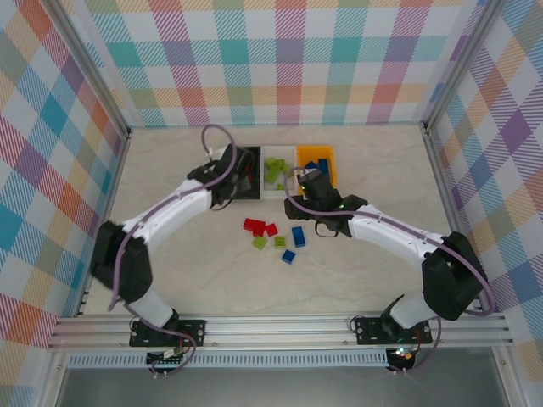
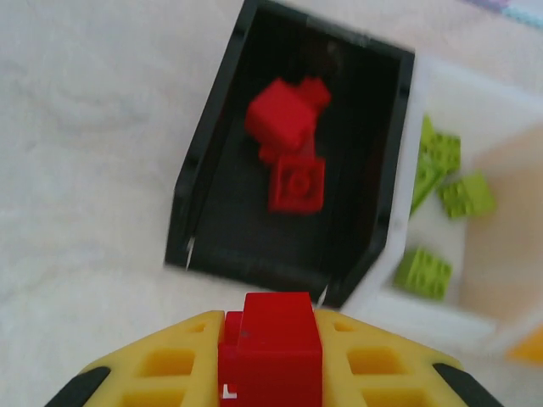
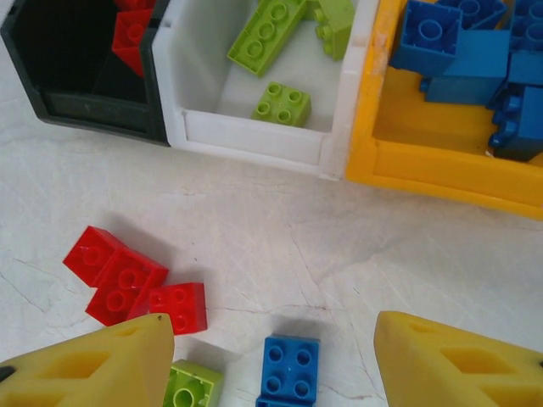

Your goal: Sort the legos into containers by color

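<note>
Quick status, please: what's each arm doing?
Left gripper shut on red brick, by black bin. Right gripper open over loose bricks. Nothing blocking.

legos: glossy smooth plastic | containers: smooth plastic, slight sheen | table: matt, faintly veined

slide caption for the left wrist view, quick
Left pincer grips a red lego near the black bin holding other red legos.

The left arm reaches forward and inward, elbow out to the left, its tool clamped on a red brick. The right arm mirrors it, its tool pointing down at the tabletop, jaws apart.
</note>
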